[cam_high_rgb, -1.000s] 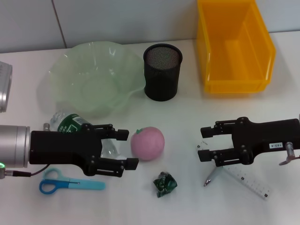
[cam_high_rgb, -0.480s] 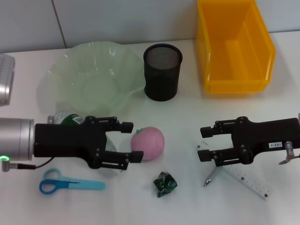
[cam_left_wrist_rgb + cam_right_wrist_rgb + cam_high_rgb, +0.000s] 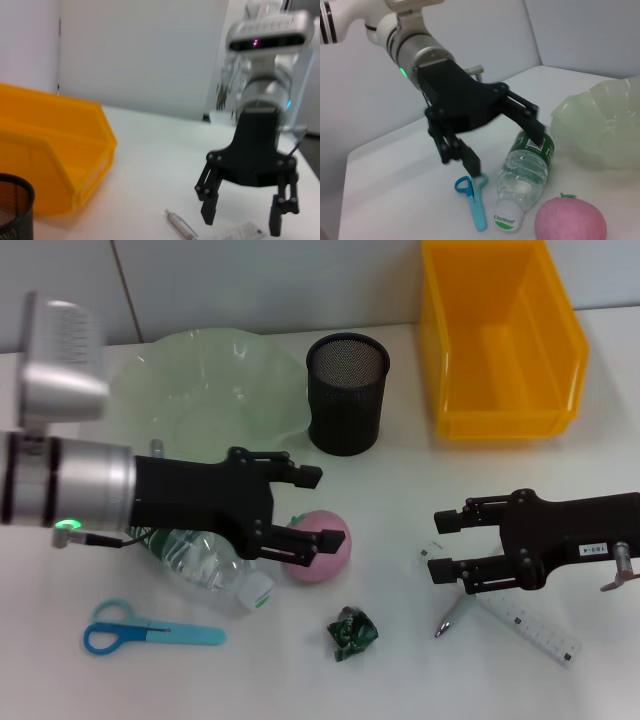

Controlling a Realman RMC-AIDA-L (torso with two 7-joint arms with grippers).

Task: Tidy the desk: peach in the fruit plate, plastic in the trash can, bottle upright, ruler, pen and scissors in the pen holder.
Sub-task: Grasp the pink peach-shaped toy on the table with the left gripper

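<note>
The pink peach point(image 3: 325, 552) lies mid-table. My left gripper point(image 3: 318, 508) hangs open just above and left of it, holding nothing; the right wrist view shows the left gripper point(image 3: 505, 147) lifted off the table. The clear bottle point(image 3: 210, 562) lies on its side under that arm, white cap toward me. Blue scissors point(image 3: 150, 632) lie at the front left and a crumpled green plastic point(image 3: 352, 632) at the front middle. My right gripper point(image 3: 438, 545) is open above the pen point(image 3: 447, 618) and the clear ruler point(image 3: 530, 628). The black mesh pen holder point(image 3: 347, 392) stands at the back.
The pale green fruit plate point(image 3: 190, 400) sits at the back left, beside the pen holder. A yellow bin point(image 3: 500, 335) stands at the back right. In the left wrist view the right gripper point(image 3: 241, 222) hovers over the pen point(image 3: 182, 226), with the bin point(image 3: 55, 155) to the left.
My left arm rose and swung right and toward the back, from over the bottle to over the peach, uncovering the bottle. The right arm has barely moved.
</note>
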